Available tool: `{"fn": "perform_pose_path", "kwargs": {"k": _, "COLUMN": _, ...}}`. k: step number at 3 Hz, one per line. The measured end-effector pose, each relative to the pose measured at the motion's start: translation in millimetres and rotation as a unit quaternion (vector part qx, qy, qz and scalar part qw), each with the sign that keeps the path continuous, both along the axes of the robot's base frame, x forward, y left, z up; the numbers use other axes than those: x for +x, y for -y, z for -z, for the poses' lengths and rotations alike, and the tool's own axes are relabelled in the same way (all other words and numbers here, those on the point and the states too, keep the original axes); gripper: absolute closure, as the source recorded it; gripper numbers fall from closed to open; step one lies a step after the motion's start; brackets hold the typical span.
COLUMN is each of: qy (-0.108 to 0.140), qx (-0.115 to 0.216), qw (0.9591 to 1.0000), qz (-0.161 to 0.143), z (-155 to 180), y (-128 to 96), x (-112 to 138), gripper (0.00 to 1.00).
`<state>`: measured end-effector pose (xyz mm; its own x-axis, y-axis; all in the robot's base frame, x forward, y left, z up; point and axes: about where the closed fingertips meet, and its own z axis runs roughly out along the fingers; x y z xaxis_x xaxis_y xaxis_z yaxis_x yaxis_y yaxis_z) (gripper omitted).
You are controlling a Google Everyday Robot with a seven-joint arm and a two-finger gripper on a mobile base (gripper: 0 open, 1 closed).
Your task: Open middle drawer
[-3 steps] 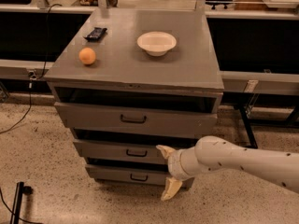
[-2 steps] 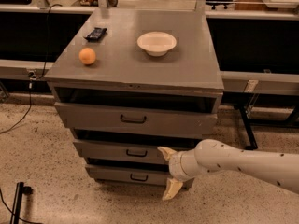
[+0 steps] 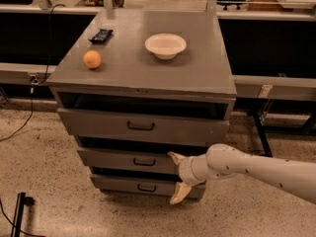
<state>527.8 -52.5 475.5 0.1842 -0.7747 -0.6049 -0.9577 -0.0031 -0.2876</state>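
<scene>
The grey cabinet (image 3: 148,78) has three drawers. The middle drawer (image 3: 113,158) has a medium-height grey front with a small black bar handle (image 3: 144,162) at its centre, and a dark gap shows above it. My gripper (image 3: 177,176) is open in front of the right part of this drawer, a little to the right of the handle. One cream fingertip (image 3: 175,157) lies at the middle drawer's front, and the other points down over the bottom drawer (image 3: 123,183). It holds nothing. My white arm (image 3: 256,169) comes in from the right.
The top drawer (image 3: 98,123) has the tallest front. An orange (image 3: 92,59), a white bowl (image 3: 165,45) and a black object (image 3: 100,35) lie on the cabinet top. Dark shelving stands behind. A cable (image 3: 22,125) and a black post (image 3: 17,214) are on the speckled floor at the left.
My gripper has shifted downward in front of the middle drawer. The drawers have not visibly moved.
</scene>
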Motion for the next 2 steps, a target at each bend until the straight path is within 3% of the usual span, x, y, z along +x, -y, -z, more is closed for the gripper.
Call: {"fn": "perform_pose_path", "kwargs": {"k": 2, "qy": 0.010, "qx": -0.015, "qw": 0.9996, "qz": 0.020, "z": 18.3, "y": 11.9, "x": 45.5, "gripper": 0.00}}
